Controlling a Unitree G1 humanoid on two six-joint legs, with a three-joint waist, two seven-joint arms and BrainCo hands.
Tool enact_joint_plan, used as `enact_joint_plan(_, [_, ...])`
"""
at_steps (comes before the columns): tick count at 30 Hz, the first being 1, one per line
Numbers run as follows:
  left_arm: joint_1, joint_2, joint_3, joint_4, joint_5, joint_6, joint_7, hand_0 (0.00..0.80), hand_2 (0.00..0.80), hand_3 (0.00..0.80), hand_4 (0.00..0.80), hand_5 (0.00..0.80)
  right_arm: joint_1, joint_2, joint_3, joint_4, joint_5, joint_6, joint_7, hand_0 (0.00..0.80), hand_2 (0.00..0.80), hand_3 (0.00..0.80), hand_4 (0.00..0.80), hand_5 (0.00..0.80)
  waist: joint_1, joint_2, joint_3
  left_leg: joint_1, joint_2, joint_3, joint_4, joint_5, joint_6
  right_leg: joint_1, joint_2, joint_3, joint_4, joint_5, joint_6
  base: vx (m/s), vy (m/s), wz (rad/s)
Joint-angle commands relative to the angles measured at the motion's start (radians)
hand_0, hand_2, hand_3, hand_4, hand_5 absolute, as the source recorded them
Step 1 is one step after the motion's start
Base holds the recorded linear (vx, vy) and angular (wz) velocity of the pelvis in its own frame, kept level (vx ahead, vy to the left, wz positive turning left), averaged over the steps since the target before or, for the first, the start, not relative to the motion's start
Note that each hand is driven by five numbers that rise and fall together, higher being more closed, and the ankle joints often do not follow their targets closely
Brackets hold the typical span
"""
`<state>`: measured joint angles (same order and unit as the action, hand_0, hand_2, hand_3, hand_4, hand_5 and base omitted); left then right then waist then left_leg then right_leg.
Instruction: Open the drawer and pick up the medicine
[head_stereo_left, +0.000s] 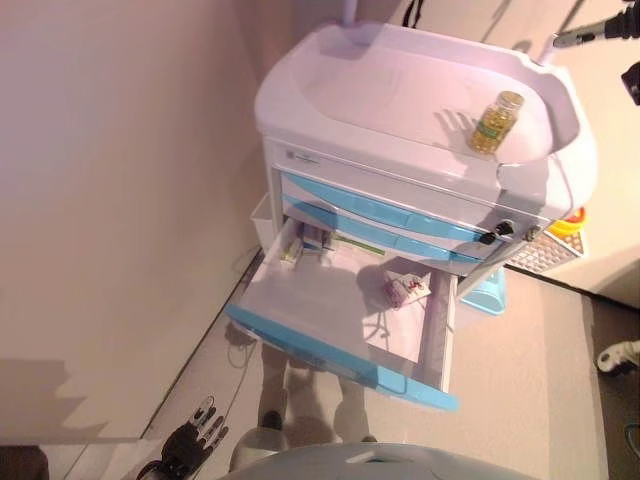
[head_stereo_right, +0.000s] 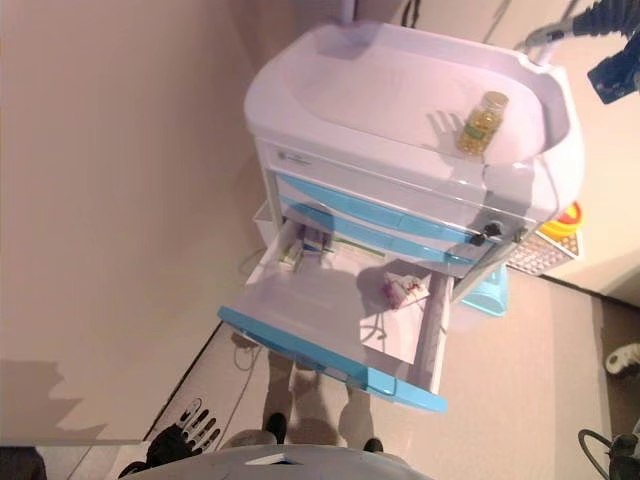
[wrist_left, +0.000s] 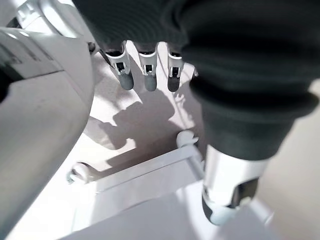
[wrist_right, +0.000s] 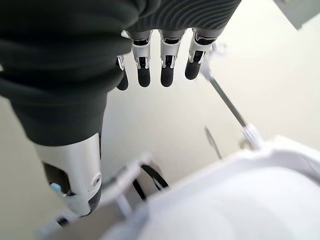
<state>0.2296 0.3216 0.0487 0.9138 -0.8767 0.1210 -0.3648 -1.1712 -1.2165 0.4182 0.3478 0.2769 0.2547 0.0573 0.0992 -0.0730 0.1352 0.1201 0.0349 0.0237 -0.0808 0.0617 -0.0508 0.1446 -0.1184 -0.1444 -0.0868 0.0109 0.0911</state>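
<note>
While the drawer (head_stereo_left: 340, 330) stands pulled out, a medicine packet (head_stereo_left: 406, 289) lies inside it and a bottle (head_stereo_left: 496, 122) stands on the cart top (head_stereo_left: 400, 85). Left hand (head_stereo_left: 192, 435) hangs low, fingers relaxed, empty; right hand (wrist_right: 155, 60) raised, open and empty, by its own view.

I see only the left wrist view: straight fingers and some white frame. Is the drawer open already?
Observer: Yes. One drawer is pulled out of the cart.
Operator: Is medicine inside it?
Observer: A small packet lies near its right wall.
Operator: Is there any other medicine?
Observer: A bottle stands on the cart top.
Operator: How far is my left hand?
Observer: The left hand hangs low, left of the drawer and apart from it. The right hand shows in its wrist view, open and empty.
</note>
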Motion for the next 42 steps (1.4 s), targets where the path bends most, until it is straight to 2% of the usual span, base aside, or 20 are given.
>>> enact_joint_plan(1, [-0.006,0.049,-0.089,-0.02,0.181,-0.066,-0.023,0.0,0.0,0.0,0.0,0.0,0.08,-0.075,-0.081,-0.129,0.068,-0.036,-0.067,0.0,0.0,0.0,0.0,0.0,-0.006,0.0,-0.061,-0.047,0.002,-0.023,0.075,-0.096,-0.003,-0.066,-0.017,-0.025,0.1,-0.01,0.043,-0.058,-0.022,-0.13])
enact_joint_plan(7, [-0.052,0.066,-0.159,-0.051,0.468,-0.157,0.035,0.0,0.0,0.0,0.0,0.0,0.567,0.018,-0.453,-0.446,0.152,-0.079,-0.021,0.0,0.0,0.0,0.0,0.0,-0.088,0.018,-0.062,-0.041,0.016,0.026,0.083,-0.105,-0.005,-0.089,-0.012,0.025,0.106,-0.01,0.049,-0.048,-0.013,-0.18])
enact_joint_plan(11, [-0.085,0.08,-0.22,-0.08,0.592,-0.187,0.077,0.0,0.0,0.0,0.0,0.0,0.826,0.146,-0.57,-0.594,0.151,-0.135,0.057,0.0,0.0,0.0,0.0,0.0,-0.126,0.034,-0.054,-0.032,0.024,0.058,0.084,-0.109,-0.006,-0.099,-0.01,0.053,0.11,-0.009,0.053,-0.031,-0.002,-0.29])
enact_joint_plan(15, [-0.132,0.101,-0.292,-0.107,0.733,-0.216,0.131,0.0,0.0,0.0,0.0,0.0,0.969,0.268,-0.56,-0.665,0.191,-0.144,0.139,0.0,0.0,0.0,0.0,0.0,-0.169,0.047,-0.038,-0.023,0.03,0.093,0.097,-0.121,-0.006,-0.111,-0.011,0.081,0.118,-0.006,0.058,-0.026,-0.008,-0.28])
enact_joint_plan(18, [-0.161,0.11,-0.336,-0.121,0.792,-0.236,0.156,0.0,0.0,0.0,0.0,0.0,1.044,0.33,-0.539,-0.662,0.222,-0.182,0.209,0.0,0.0,0.0,0.0,0.0,-0.195,0.057,-0.029,-0.016,0.034,0.12,0.102,-0.125,-0.007,-0.119,-0.01,0.092,0.121,-0.004,0.063,-0.02,0.006,-0.26])
enact_joint_plan(21, [-0.191,0.121,-0.367,-0.14,0.849,-0.229,0.189,0.0,0.0,0.0,0.0,0.0,1.093,0.359,-0.509,-0.671,0.246,-0.203,0.263,0.0,0.0,0.0,0.0,0.0,-0.217,0.065,-0.019,-0.013,0.036,0.138,0.105,-0.125,-0.007,-0.128,-0.01,0.104,0.126,-0.002,0.067,-0.025,0.014,-0.23])
enact_joint_plan(23, [-0.217,0.131,-0.383,-0.141,0.884,-0.229,0.203,0.0,0.0,0.0,0.0,0.0,1.12,0.373,-0.494,-0.678,0.307,-0.191,0.297,0.0,0.0,0.0,0.0,0.0,-0.23,0.068,-0.013,-0.014,0.036,0.149,0.109,-0.127,-0.007,-0.136,-0.01,0.111,0.128,0.001,0.07,-0.022,0.011,-0.19])
enact_joint_plan(25, [-0.243,0.139,-0.402,-0.138,0.91,-0.23,0.224,0.0,0.0,0.0,0.0,0.0,1.137,0.388,-0.466,-0.677,0.286,-0.224,0.327,0.0,0.0,0.0,0.0,0.0,-0.245,0.071,-0.005,-0.014,0.035,0.163,0.115,-0.129,-0.007,-0.144,-0.011,0.116,0.13,0.004,0.073,-0.016,0.016,-0.12])
enact_joint_plan(27, [-0.27,0.144,-0.416,-0.133,0.923,-0.223,0.242,0.0,0.0,0.0,0.0,0.0,1.145,0.39,-0.447,-0.681,0.368,-0.198,0.362,0.0,0.0,0.0,0.0,0.0,-0.259,0.076,0.005,-0.018,0.035,0.173,0.12,-0.13,-0.006,-0.156,-0.011,0.126,0.135,0.006,0.076,-0.024,0.029,-0.09])
enact_joint_plan(30, [-0.323,0.176,-0.433,-0.098,0.913,-0.24,0.253,0.0,0.0,0.0,0.0,0.0,1.137,0.411,-0.388,-0.673,0.414,-0.163,0.437,0.0,0.0,0.0,0.0,0.0,-0.285,0.085,0.026,-0.035,0.029,0.193,0.138,-0.134,-0.004,-0.188,-0.014,0.144,0.149,0.009,0.08,-0.058,0.06,-0.21])
enact_joint_plan(32, [-0.35,0.191,-0.436,-0.078,0.896,-0.256,0.269,0.0,0.0,0.0,0.0,0.0,1.124,0.4,-0.359,-0.677,0.419,-0.18,0.501,0.0,0.0,0.0,0.0,0.0,-0.305,0.091,0.054,-0.051,0.026,0.21,0.151,-0.135,-0.003,-0.216,-0.017,0.158,0.159,0.014,0.083,-0.11,0.101,-0.28])
enact_joint_plan(38, [-0.427,0.229,-0.442,-0.005,0.82,-0.311,0.314,0.0,0.0,0.0,0.0,0.0,1.06,0.387,-0.298,-0.672,0.618,-0.077,0.695,0.0,0.0,0.0,0.0,0.0,-0.357,0.106,0.149,-0.094,0.014,0.256,0.199,-0.144,-0.003,-0.281,-0.025,0.211,0.18,0.027,0.083,-0.108,0.154,-0.41])
enact_joint_plan(39, [-0.446,0.237,-0.443,0.007,0.806,-0.317,0.319,0.0,0.0,0.0,0.0,0.0,1.049,0.387,-0.285,-0.669,0.609,-0.07,0.744,0.0,0.0,0.0,0.0,0.0,-0.366,0.109,0.168,-0.108,0.011,0.265,0.217,-0.148,-0.004,-0.293,-0.028,0.221,0.182,0.03,0.083,-0.082,0.143,-0.46])
enact_joint_plan(42, [-0.483,0.259,-0.444,0.032,0.77,-0.33,0.321,0.0,0.0,0.0,0.0,0.0,1.04,0.368,-0.257,-0.675,0.608,-0.052,0.789,0.0,0.0,0.0,0.0,0.0,-0.38,0.107,0.204,-0.134,0.004,0.276,0.249,-0.155,-0.003,-0.316,-0.033,0.241,0.184,0.04,0.082,-0.065,0.113,-0.36])
